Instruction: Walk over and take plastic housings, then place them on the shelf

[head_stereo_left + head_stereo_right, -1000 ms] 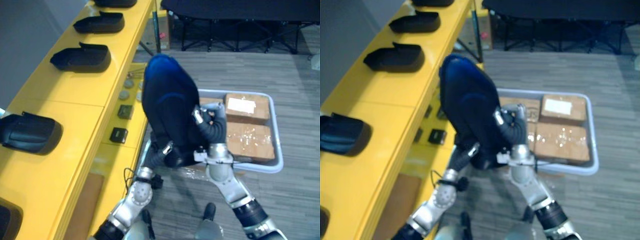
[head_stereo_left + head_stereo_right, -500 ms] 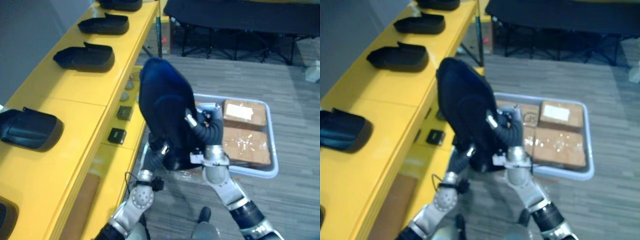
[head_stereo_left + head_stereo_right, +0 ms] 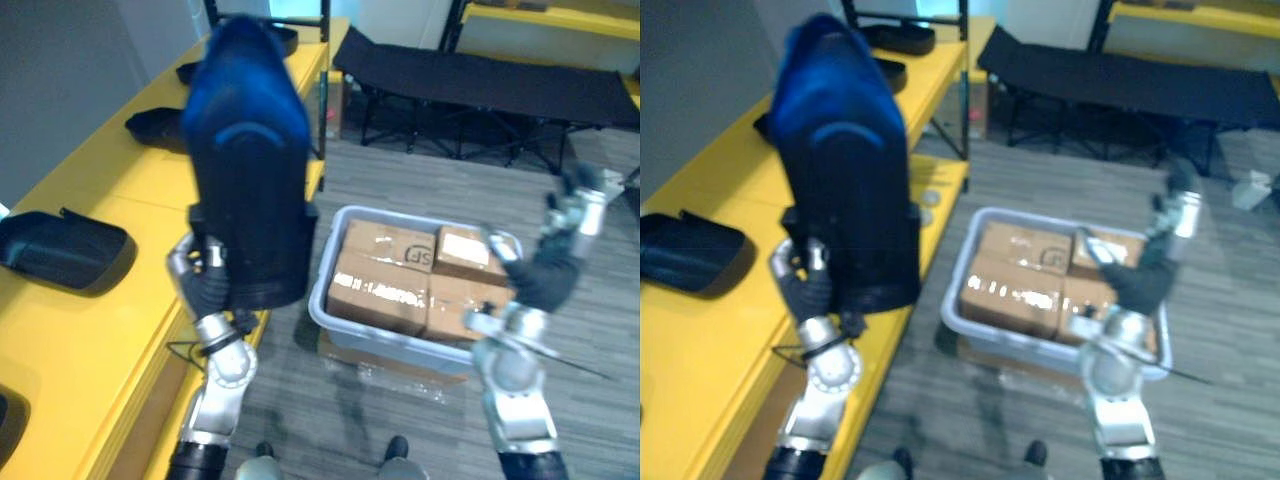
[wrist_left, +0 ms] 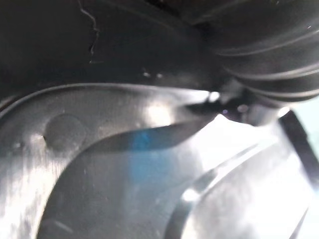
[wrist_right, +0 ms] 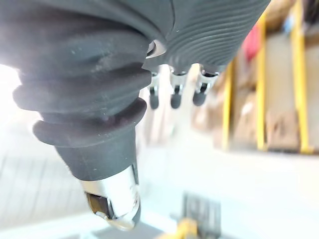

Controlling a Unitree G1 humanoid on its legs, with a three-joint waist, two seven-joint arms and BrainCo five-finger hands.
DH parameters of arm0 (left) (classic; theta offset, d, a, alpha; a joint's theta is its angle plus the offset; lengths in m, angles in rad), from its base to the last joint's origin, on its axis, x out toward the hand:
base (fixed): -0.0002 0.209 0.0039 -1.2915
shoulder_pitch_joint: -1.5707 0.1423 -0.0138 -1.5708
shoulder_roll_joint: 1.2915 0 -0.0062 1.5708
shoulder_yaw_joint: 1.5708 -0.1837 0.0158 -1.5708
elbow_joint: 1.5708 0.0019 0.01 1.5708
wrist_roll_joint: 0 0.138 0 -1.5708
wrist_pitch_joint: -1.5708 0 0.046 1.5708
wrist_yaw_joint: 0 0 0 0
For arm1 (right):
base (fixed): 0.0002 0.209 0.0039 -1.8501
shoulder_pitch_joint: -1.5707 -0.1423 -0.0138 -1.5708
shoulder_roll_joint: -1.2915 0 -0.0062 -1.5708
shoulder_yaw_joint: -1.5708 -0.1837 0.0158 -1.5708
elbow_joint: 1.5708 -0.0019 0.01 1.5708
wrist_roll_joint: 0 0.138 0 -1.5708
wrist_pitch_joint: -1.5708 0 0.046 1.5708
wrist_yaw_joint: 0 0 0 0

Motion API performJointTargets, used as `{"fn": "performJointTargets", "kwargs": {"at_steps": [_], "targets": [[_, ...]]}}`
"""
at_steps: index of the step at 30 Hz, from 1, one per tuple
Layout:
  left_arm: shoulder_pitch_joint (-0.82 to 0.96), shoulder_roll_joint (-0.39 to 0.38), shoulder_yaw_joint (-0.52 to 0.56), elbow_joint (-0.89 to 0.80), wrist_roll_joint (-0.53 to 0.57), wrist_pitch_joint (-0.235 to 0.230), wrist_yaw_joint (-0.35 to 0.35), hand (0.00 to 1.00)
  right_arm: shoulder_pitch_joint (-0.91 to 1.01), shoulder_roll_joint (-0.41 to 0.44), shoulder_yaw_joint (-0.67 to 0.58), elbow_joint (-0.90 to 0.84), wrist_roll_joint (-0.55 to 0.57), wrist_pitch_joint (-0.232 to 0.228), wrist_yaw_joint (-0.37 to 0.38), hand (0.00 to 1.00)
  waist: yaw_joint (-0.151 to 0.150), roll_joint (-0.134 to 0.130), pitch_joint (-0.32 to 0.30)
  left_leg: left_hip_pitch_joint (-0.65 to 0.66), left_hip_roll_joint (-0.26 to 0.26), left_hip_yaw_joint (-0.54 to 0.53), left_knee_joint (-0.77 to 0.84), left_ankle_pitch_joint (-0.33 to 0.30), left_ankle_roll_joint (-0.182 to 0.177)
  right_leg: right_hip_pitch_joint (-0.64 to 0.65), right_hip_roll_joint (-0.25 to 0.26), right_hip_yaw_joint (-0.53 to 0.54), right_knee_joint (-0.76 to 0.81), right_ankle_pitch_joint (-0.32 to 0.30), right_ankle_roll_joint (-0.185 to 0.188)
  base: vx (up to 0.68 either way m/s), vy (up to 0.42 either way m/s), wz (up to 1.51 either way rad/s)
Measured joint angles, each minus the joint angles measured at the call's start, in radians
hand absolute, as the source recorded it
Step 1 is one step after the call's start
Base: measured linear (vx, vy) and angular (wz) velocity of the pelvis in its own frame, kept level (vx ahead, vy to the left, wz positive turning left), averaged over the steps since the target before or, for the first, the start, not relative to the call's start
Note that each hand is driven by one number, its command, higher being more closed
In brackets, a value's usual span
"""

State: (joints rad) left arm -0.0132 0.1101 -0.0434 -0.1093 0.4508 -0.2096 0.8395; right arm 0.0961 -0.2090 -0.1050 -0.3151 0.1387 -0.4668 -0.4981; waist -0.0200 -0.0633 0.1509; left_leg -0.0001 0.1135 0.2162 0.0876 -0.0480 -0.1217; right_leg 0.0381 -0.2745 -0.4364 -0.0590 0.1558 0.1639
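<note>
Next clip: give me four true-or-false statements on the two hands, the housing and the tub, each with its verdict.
1. The left hand grips the dark blue plastic housing upright. True.
2. The right hand grips that housing too. False: it is raised apart from it, fingers straight, holding nothing, near the grey plastic tub.
3. The tub holds brown cardboard boxes. True.
4. The yellow shelf carries no housings. False: a black plastic housing lies on it.

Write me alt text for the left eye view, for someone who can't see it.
The robot's left hand grips a large dark plastic housing upright by the yellow shelf, where another housing lies. Its right hand is open and empty near a grey bin of cardboard boxes.
</note>
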Motion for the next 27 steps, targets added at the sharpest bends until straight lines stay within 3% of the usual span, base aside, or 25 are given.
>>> {"fn": "performJointTargets", "kwargs": {"at_steps": [4, 8, 12, 19, 24, 27], "targets": [[0.066, -0.015, 0.011, -0.06, 0.0, 0.001, 0.008, 1.0, 0.104, 0.132, -0.06, 0.018, 0.146, -0.012, 0.068, 0.0, -0.021, 0.001, -0.02, 0.005, 0.0, 0.008, -0.009, -0.001, -0.001, -0.001, 0.001, 0.003, -0.003, 0.0, 0.0, 0.01, 0.005, -0.03], [0.094, -0.04, 0.035, -0.065, -0.009, 0.0, 0.008, 1.0, 0.158, 0.188, -0.074, 0.099, 0.17, -0.004, 0.079, 0.0, -0.025, 0.006, -0.024, 0.007, 0.0, 0.011, -0.011, -0.002, -0.001, -0.001, 0.0, 0.005, -0.005, 0.0, 0.0, 0.0, 0.0, 0.0], [0.144, -0.047, 0.029, -0.09, -0.055, -0.008, 0.0, 1.0, 0.166, 0.21, -0.073, 0.283, 0.17, 0.034, 0.115, 0.0, -0.024, 0.013, -0.028, 0.005, 0.001, 0.011, -0.012, -0.002, -0.001, -0.001, 0.001, 0.003, -0.005, -0.005, -0.007, -0.01, 0.003, 0.01], [0.184, -0.08, 0.023, -0.173, -0.179, -0.147, -0.088, 1.0, 0.154, 0.214, -0.038, 0.377, 0.124, 0.051, 0.197, 0.0, -0.016, 0.024, -0.034, -0.003, 0.0, -0.016, -0.012, -0.002, -0.001, 0.015, 0.002, -0.027, -0.006, -0.006, -0.005, -0.01, 0.008, 0.1], [0.181, -0.078, 0.033, -0.286, -0.167, -0.171, -0.098, 1.0, 0.097, 0.191, 0.027, 0.377, 0.146, 0.046, 0.28, 0.0, 0.011, 0.029, -0.039, -0.029, -0.01, -0.078, -0.009, 0.003, -0.001, 0.047, 0.001, -0.095, -0.018, -0.009, -0.002, -0.02, 0.008, 0.4], [0.198, -0.079, 0.099, -0.349, -0.157, -0.17, -0.094, 1.0, 0.024, 0.175, 0.128, 0.385, 0.165, 0.046, 0.308, 0.0, 0.052, 0.034, -0.04, -0.059, -0.022, -0.168, -0.009, 0.021, -0.001, 0.086, 0.003, -0.192, -0.019, -0.011, -0.001, -0.02, 0.004, 0.8]]}}
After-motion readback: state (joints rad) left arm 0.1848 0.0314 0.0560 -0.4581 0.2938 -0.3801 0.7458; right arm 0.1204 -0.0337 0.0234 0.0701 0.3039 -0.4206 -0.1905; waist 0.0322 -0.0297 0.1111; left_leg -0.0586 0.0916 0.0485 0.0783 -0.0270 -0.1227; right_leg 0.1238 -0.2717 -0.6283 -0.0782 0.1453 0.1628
